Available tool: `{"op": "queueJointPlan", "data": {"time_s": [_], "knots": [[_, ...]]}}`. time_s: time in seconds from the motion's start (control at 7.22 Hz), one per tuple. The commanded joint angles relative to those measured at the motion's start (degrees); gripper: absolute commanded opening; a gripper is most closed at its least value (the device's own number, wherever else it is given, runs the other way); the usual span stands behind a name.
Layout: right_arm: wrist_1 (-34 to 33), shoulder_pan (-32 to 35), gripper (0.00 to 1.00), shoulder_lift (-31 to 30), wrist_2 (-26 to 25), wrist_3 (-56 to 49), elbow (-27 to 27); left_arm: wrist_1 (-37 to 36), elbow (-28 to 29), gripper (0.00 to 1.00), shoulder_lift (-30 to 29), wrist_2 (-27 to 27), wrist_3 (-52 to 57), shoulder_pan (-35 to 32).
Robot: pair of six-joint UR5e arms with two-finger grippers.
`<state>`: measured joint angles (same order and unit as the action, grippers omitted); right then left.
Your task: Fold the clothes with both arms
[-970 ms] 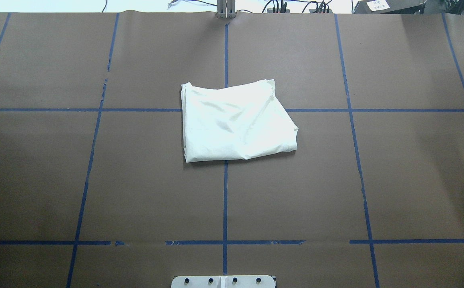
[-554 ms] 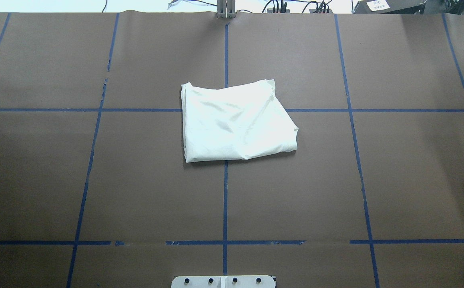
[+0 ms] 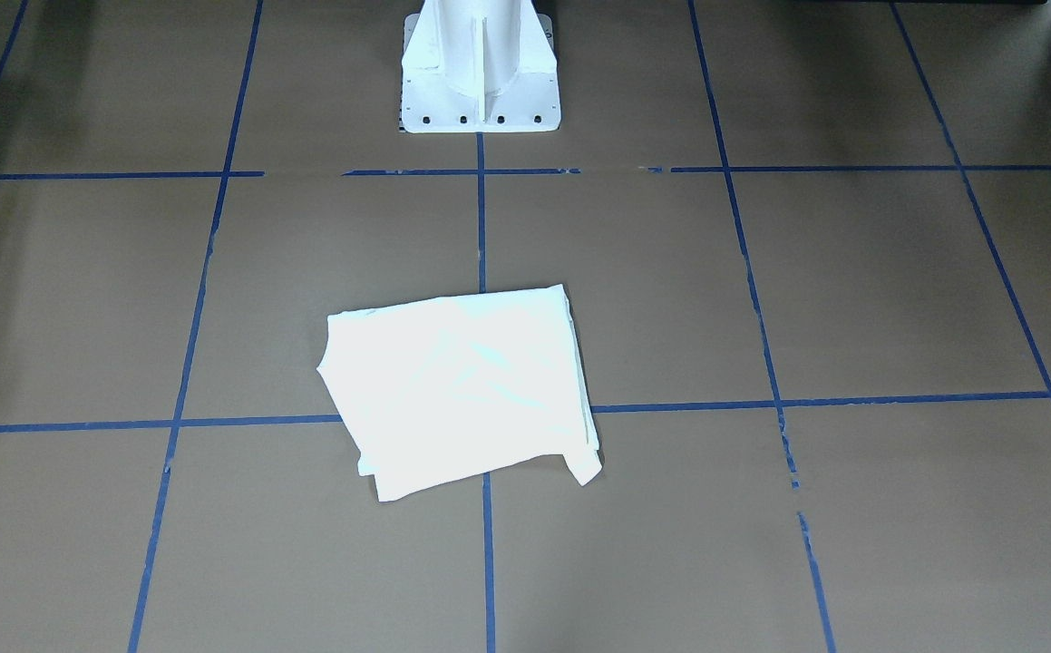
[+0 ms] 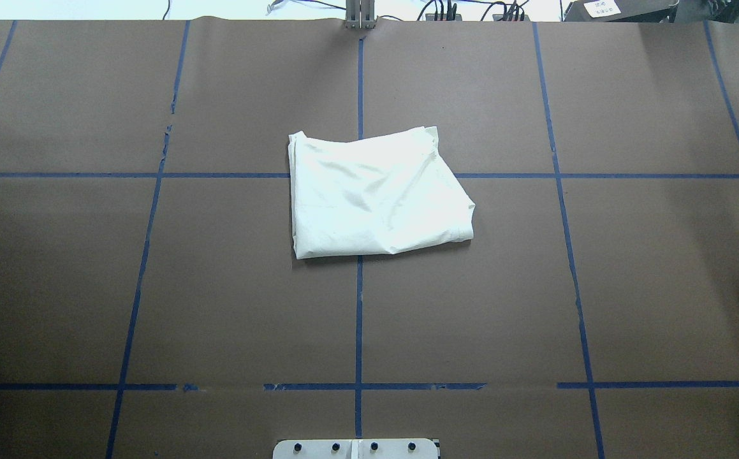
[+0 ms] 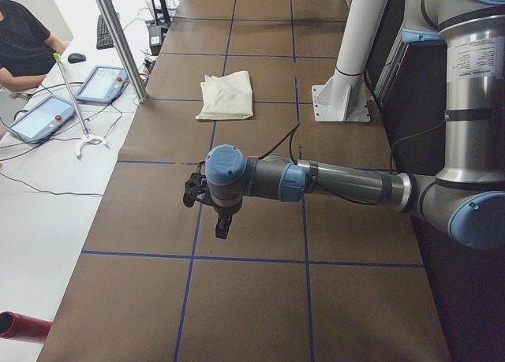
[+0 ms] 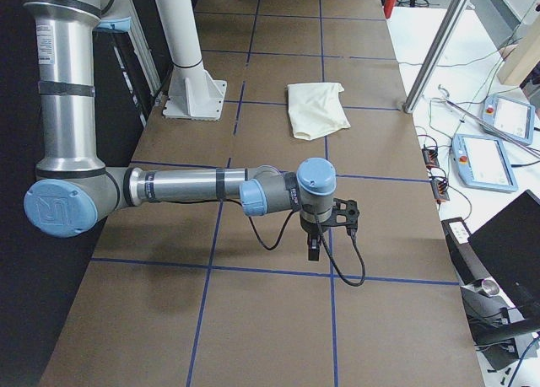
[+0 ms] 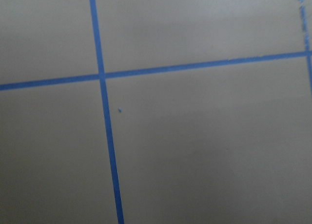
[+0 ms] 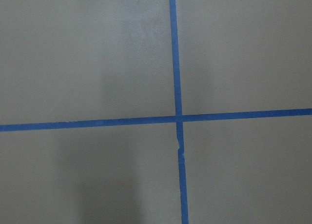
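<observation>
The cream-white T-shirt lies folded into a rough rectangle at the table's middle, plain side up; its cat print is hidden. It also shows in the front-facing view, the left view and the right view. My left gripper hangs over bare table far from the shirt, pointing down. My right gripper hangs likewise at the other end. I cannot tell whether either is open or shut. Both wrist views show only brown table and blue tape.
The white pedestal base stands at the table's robot side. Blue tape lines grid the brown table. A metal post, tablets and a seated person are beyond the far edge.
</observation>
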<state>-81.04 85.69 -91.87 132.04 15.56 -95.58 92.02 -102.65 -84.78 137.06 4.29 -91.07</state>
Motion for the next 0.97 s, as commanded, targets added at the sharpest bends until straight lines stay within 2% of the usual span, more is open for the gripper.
{"op": "queueJointPlan", "data": {"time_s": [0.0,0.28,0.55,0.83], "knots": [[-0.51,0.0,1.0,-1.11,0.67,0.25,-2.14,2.98,1.83,1.0,0.31,-7.97,0.1,-0.25],[-1.84,0.0,1.0,-3.92,0.5,0.34,-5.23,3.07,3.95,1.0,0.23,-6.45,0.19,-0.16],[-5.52,0.0,1.0,-3.49,0.42,0.08,-5.32,2.55,4.48,1.0,-0.47,-5.93,-0.51,0.01],[-6.41,-2.61,1.0,-3.14,0.41,-0.01,-5.24,2.72,6.15,1.0,-0.73,-3.04,-4.71,0.1]]}}
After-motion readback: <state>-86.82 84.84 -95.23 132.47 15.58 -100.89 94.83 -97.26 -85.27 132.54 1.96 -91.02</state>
